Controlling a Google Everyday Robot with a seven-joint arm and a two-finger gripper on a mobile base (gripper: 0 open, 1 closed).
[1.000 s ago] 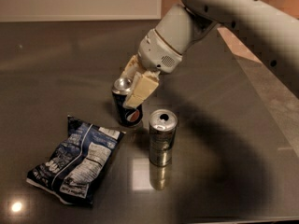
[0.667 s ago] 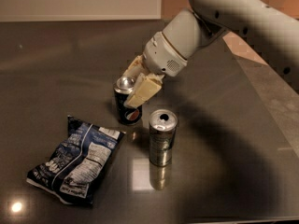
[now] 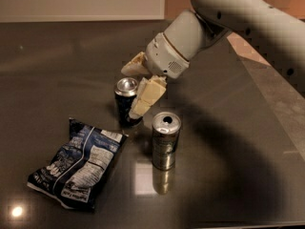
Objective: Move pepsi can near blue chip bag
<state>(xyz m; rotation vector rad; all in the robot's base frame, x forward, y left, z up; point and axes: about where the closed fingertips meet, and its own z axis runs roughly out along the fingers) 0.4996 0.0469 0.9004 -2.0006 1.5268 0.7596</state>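
The pepsi can (image 3: 125,106), short and dark with a silver top, stands upright on the dark table (image 3: 228,175). The blue chip bag (image 3: 78,163) lies crumpled just to its front left, a small gap away. My gripper (image 3: 133,90) hangs over the can's right side with its cream fingers apart. One finger (image 3: 147,95) reaches down along the can's right side, the other (image 3: 135,65) is behind and above its top. The can's top shows uncovered between them.
A taller all-silver can (image 3: 165,140) stands upright right of the pepsi can, close under my arm (image 3: 190,37). The table's right edge (image 3: 267,94) runs diagonally, with lighter floor beyond it.
My arm and gripper have drawn slightly up and to the right. The pepsi can has stayed in place on the table, and its top now shows free of the fingers.
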